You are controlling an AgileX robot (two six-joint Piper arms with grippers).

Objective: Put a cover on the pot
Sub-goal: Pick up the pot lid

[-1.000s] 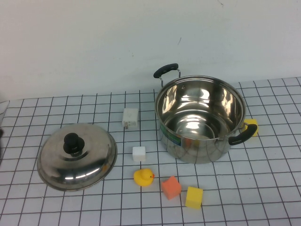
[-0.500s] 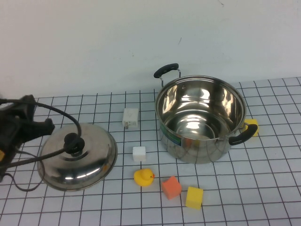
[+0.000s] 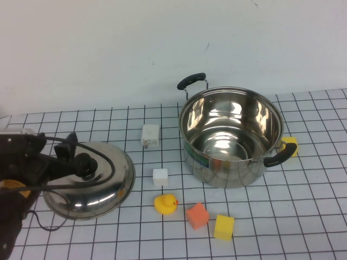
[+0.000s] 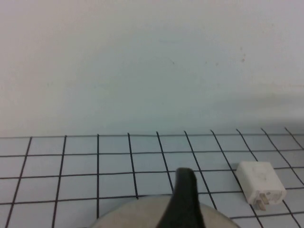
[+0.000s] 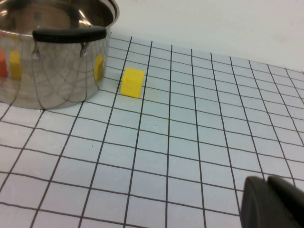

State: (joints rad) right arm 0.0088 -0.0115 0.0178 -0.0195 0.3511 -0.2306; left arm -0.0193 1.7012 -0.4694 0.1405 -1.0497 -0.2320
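Pot (image 3: 230,138): stood open and upright on the gridded table (image 3: 303,216), right of centre toward the back wall, bare steel inside.
Pot handles: black, one at the far left rim (image 3: 191,80), one at the near right rim (image 3: 279,154).
Label: a green band (image 3: 196,157) ran just under the rim at the pot's front left; its writing was too small to read.
Lid (image 3: 89,180): domed steel, lay flat on the table at the left, well apart from the pot, black knob (image 3: 84,164) on top.
Left gripper (image 3: 69,156): low over the lid's far-left part, at the knob; its fingers were apart. The pot lay well off to its right.
Right gripper (image 5: 270,202): only a dark tip showed in its wrist view, low over bare table; the pot stood well beyond it.
White adapter (image 3: 150,135): between lid and pot, toward the back.
White cube (image 3: 160,176): just right of the lid.
Duck (image 3: 165,203): yellow, near front of the white cube.
Orange block (image 3: 197,215): right of the duck.
Yellow block (image 3: 223,227): just right of the orange one.
Second yellow block (image 3: 290,145): close beside the pot's right handle.
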